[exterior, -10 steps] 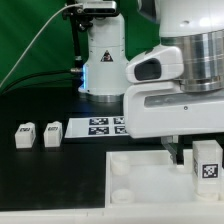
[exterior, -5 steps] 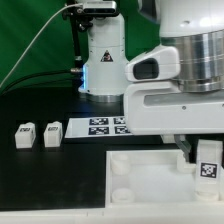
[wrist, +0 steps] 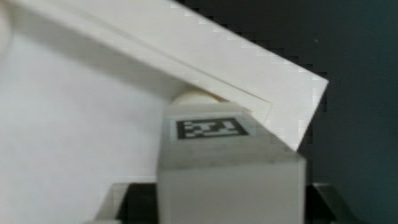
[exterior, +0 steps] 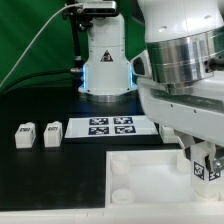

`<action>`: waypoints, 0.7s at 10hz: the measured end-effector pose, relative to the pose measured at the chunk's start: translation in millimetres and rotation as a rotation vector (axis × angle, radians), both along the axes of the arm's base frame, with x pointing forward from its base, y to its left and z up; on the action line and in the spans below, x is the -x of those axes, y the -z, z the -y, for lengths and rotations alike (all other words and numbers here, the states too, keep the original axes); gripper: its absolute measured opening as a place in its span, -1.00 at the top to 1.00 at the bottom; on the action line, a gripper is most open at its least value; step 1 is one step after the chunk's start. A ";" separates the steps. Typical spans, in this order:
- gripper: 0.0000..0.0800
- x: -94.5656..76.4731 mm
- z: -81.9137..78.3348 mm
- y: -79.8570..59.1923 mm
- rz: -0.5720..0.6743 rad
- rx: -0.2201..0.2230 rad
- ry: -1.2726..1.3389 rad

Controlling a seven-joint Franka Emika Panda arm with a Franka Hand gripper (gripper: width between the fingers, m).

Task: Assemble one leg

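My gripper [exterior: 206, 160] is shut on a leg [exterior: 208, 171], a stubby white piece with a black-and-white tag, and holds it upright over the near right corner of the large white panel [exterior: 140, 175]. In the wrist view the leg [wrist: 214, 150] fills the space between the dark fingers [wrist: 132, 203] of the gripper [wrist: 222, 198], and its top end meets the panel's angled edge [wrist: 231, 70]. The corner socket under the leg is hidden. Two more legs [exterior: 23, 135] [exterior: 52, 133] stand on the black table at the exterior view's left.
The marker board [exterior: 108, 126] lies behind the panel, in front of the robot base [exterior: 103, 70]. The arm's bulky wrist [exterior: 190, 70] covers the exterior view's upper right. Round sockets [exterior: 119, 171] show on the panel's left side.
The wrist has turned and tilted. The held leg has turned with the wrist but stayed in about the same place, at the panel's corner. The loose legs have not moved.
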State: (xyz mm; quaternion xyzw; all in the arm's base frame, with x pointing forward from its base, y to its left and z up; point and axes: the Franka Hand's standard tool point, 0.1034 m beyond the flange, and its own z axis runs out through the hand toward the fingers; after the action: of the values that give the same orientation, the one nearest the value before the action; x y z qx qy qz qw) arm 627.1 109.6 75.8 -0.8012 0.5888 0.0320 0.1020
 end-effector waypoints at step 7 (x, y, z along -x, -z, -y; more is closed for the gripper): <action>-0.36 0.6 -8.0 0.7 0.011 -0.031 -0.013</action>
State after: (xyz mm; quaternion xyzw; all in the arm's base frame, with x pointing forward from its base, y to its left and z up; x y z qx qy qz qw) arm 626.5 117.6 75.0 -0.8034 0.5825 0.0373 0.1178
